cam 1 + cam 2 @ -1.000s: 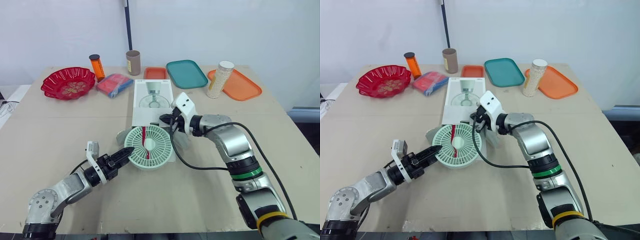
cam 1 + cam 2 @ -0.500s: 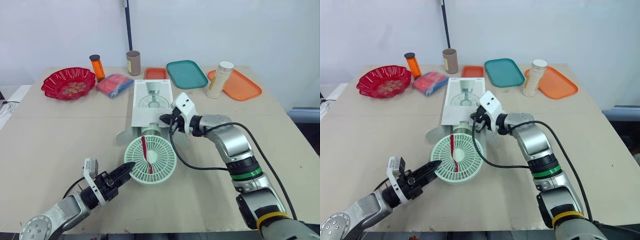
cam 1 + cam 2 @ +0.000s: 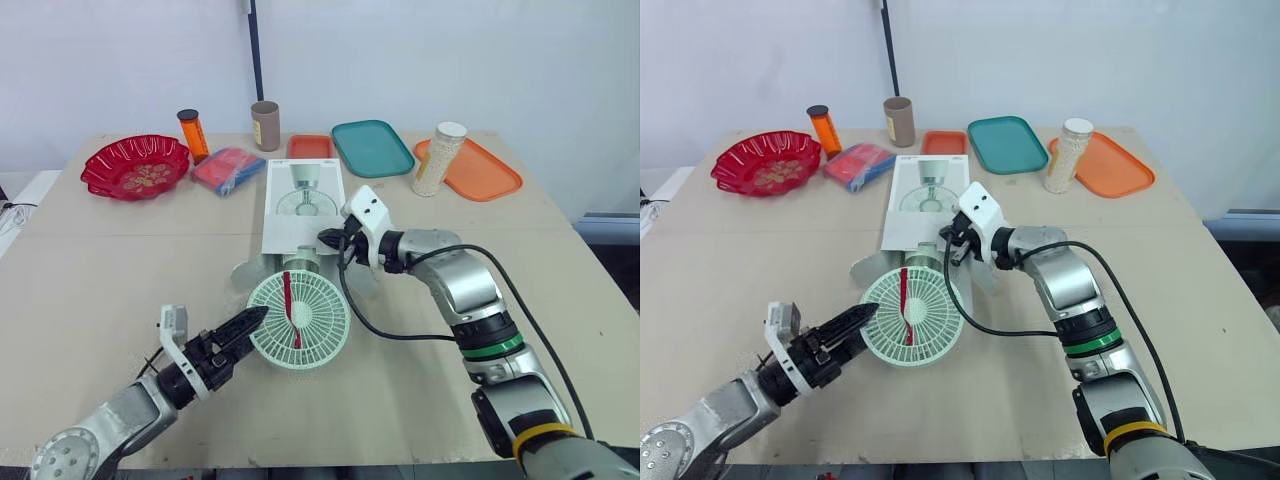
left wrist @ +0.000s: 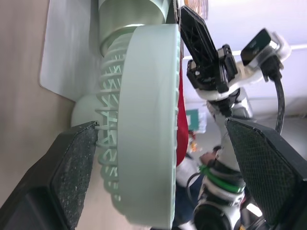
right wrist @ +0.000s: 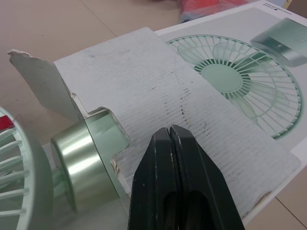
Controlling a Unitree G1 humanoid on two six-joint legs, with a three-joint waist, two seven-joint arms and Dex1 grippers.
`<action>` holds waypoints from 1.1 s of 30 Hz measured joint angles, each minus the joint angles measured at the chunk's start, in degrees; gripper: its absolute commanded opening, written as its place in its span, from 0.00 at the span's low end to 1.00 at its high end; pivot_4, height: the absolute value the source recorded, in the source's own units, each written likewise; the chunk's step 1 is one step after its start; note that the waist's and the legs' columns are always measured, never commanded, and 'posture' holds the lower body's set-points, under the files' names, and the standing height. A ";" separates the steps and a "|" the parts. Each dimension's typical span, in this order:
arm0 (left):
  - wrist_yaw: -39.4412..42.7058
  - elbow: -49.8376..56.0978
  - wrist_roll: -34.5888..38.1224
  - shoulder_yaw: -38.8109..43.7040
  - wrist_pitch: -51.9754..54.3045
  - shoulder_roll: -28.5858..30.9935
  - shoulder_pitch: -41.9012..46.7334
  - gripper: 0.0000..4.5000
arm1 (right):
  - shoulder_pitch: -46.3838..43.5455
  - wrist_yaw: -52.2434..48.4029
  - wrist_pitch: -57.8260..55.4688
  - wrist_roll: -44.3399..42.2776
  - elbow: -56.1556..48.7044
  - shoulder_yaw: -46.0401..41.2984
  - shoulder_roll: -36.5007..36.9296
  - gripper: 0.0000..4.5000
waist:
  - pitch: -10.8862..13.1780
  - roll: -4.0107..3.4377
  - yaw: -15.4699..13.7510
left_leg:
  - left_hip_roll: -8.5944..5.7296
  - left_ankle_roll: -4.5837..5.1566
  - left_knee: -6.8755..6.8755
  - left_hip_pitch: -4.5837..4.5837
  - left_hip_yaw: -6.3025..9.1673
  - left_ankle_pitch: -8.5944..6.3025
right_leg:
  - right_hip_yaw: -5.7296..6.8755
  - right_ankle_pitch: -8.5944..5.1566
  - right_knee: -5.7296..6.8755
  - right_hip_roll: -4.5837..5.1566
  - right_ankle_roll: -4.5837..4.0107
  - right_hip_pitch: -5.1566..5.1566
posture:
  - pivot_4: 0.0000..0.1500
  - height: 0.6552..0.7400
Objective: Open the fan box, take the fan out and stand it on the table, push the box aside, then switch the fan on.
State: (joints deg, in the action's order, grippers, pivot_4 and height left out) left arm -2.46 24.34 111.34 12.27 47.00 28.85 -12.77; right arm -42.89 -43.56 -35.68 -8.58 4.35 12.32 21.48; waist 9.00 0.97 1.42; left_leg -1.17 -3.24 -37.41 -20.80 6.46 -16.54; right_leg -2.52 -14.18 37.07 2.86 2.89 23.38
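Plainly caught mid-extraction. Found the fan point(image 3: 298, 320) at counter point(image 3: 120, 260) centre, lying tilted, grille point(image 3: 910, 318) facing up, stem point(image 5: 84, 143) lodged in the mouth of the fan box point(image 3: 305, 200), the box itself stretching off toward 12 o'clock. Saw the left jaws spread wide at 8 o'clock of the grille, straddling its rim, one pad point(image 4: 72, 177) right against the rear ribs, the other well clear of the front. Saw the right jaws pinched together on nothing at 1 o'clock of the grille, set over the box's open flap point(image 5: 158, 91), seemingly to pin it down. Judged the grip on the fan now released after a part-way pull. Feared a squeeze landing on the thin ribs rather than the solid rim, bending them or letting the head twist free. Feared too a pull with the stem snagged on the flap's notch, dragging the box along under the right jaws. Reckoned the fan top-heavy and liable to topple if stood carelessly.
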 measured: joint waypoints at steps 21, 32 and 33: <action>50.42 -4.10 -58.56 4.77 -15.70 24.03 -4.49 0.99 | -0.94 -1.31 1.03 -2.37 1.75 -1.58 -0.02 0.00 | 0.49 -0.40 1.14 | 0.08 0.01 0.23 -0.16 -0.08 -0.01 | 0.00 -0.07 -0.02 -0.05 -0.12 0.26 | 1.00 1.00; 58.66 -23.70 -92.80 0.73 -67.14 16.03 7.33 0.99 | -2.20 -1.70 2.72 -2.36 3.87 -1.29 -0.96 0.00 | 0.57 -0.19 1.16 | 0.23 0.01 0.11 -0.48 -0.23 0.00 | 0.09 0.19 0.02 -0.01 -0.21 0.62 | 1.00 1.00; 58.26 -25.11 -94.58 0.76 -70.52 15.75 8.18 0.99 | -2.24 -1.77 2.87 -2.36 4.02 -1.28 -0.97 0.00 | 0.57 -0.19 1.14 | 0.22 0.01 0.11 -0.48 -0.27 0.00 | 0.08 0.19 0.02 0.01 -0.21 0.64 | 1.00 1.00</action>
State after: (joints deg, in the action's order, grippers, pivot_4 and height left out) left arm 55.81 -0.77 16.76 13.02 -23.53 44.60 -4.59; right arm -45.13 -45.33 -32.81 -10.94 8.37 11.04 20.50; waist 9.57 0.78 2.57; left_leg -0.95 -3.23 -37.29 -21.28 6.19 -16.55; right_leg -2.44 -13.99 37.10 2.87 2.68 24.02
